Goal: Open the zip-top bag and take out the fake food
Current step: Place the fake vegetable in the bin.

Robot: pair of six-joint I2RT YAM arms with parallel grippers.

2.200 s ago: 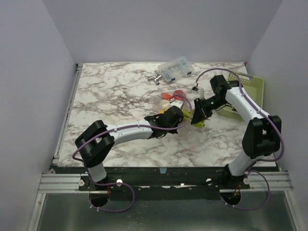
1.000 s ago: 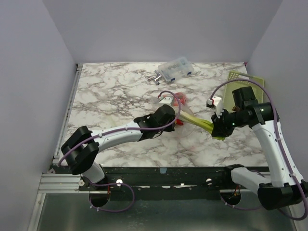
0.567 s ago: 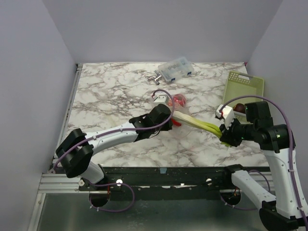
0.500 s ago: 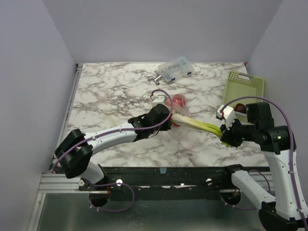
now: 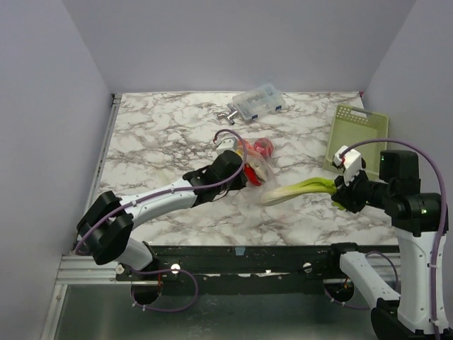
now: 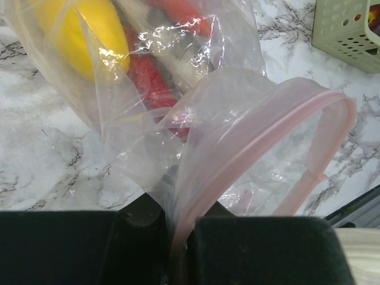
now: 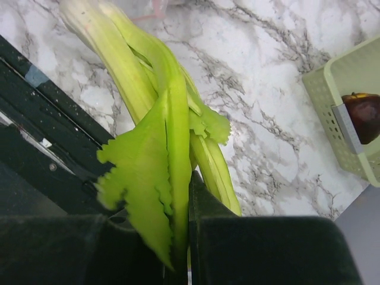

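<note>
Clock directions refer to the top view, with 12 o'clock at the far edge.

1. The marble desk [image 5: 163,134] carries all items.
2. The left arm [image 5: 163,198] reaches from the 7 o'clock corner toward the centre. The right arm [image 5: 417,212] stands at the 4 o'clock edge.
3. A pale green basket [image 5: 359,112] sits at 2 o'clock. The right wrist view shows a dark purple piece [image 7: 363,116] inside it.
4. The zip-top bag [image 5: 255,164] lies near the desk centre. The left pincer [image 6: 178,237] is closed on the bag, with the pink zipper strip [image 6: 255,148] running into the gap between its fingers. The mouth of the bag loops open above the grip.
5. The stalk [image 5: 297,190] is outside the bag, extending from it toward 4 o'clock. The right pincer [image 7: 181,237] is clamped on its leafy green end. Its pale end is just beside the bag's 5 o'clock edge; contact there cannot be determined.
6. A clear box [image 5: 258,101] sits at 12 o'clock.
7. Inside the bag are a yellow lemon [image 6: 77,35] and red pieces [image 6: 148,77].
8. A metal fitting [image 5: 228,115] lies just beside the box, at its 8 o'clock side.
</note>
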